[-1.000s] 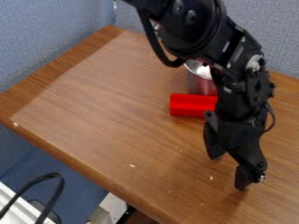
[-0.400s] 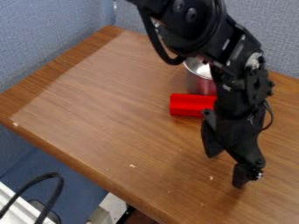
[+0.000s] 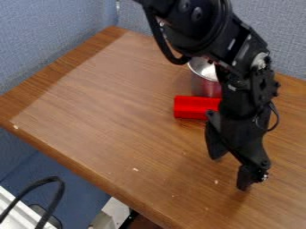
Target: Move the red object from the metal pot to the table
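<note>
The red object (image 3: 195, 107) lies on its side on the brown wooden table (image 3: 96, 98), just left of the arm. My gripper (image 3: 233, 167) points straight down near the table's front right edge, in front of and to the right of the red object. Its two dark fingers stand apart with nothing between them, so it is open. The metal pot (image 3: 203, 72) shows only as a shiny sliver behind the arm, just beyond the red object; most of it is hidden.
The table's lighter rounded edge (image 3: 72, 170) runs along the front, with a black cable looping over white equipment at the lower left. A blue wall (image 3: 48, 36) stands behind the table on the left.
</note>
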Motion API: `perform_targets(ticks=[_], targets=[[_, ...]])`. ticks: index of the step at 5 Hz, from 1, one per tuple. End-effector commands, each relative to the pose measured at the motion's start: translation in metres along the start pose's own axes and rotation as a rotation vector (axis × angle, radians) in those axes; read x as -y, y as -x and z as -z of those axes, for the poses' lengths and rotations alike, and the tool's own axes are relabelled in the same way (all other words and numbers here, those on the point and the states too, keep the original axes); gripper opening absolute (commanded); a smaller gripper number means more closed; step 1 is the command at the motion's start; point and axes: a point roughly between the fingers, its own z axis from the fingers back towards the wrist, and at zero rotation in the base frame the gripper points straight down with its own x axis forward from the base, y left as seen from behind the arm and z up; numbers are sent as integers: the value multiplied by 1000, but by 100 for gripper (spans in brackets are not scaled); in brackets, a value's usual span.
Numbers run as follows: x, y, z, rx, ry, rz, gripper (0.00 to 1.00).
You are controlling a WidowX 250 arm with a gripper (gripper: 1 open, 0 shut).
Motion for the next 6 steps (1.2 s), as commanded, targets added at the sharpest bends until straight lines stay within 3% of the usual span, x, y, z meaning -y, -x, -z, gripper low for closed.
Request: perform_targets(ticks=[1, 4, 6], targets=[[-8, -8, -8, 30, -14, -18, 100], [-17, -9, -5, 12, -8, -41, 100], [-28, -9, -8, 0, -23, -64, 100]])
